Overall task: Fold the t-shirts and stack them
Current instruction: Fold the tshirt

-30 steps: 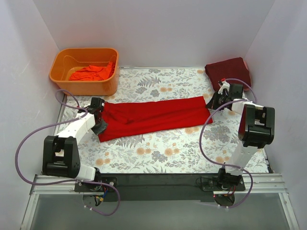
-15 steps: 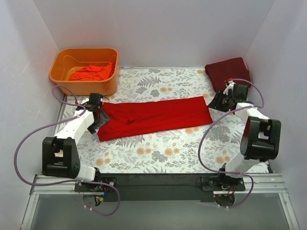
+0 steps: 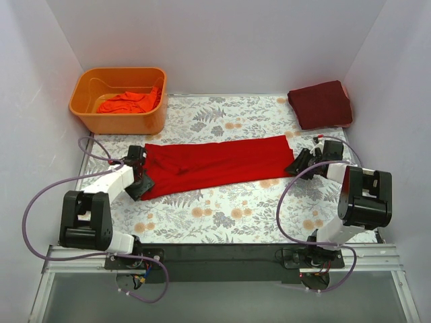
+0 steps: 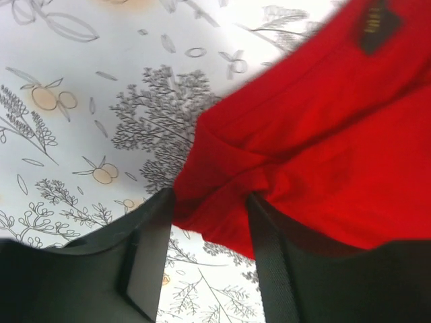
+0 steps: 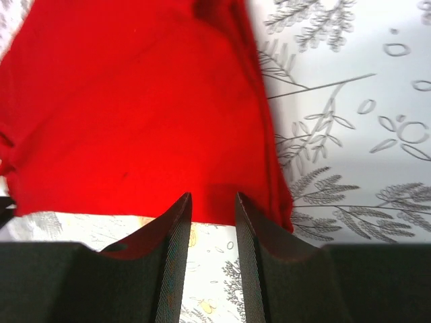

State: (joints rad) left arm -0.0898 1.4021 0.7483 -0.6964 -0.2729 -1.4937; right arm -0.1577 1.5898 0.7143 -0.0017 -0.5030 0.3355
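Left gripper: fingers released, jaws apart, astride the left end of the bright red t-shirt.
Right gripper: fingers released, a narrow gap between them, tips at the shirt's right end.
Bright red t-shirt: a long folded band, flat across the middle of the floral table.
Maroon t-shirt: folded, far right corner.
Orange tub: far left corner, holding an orange-red t-shirt, crumpled.
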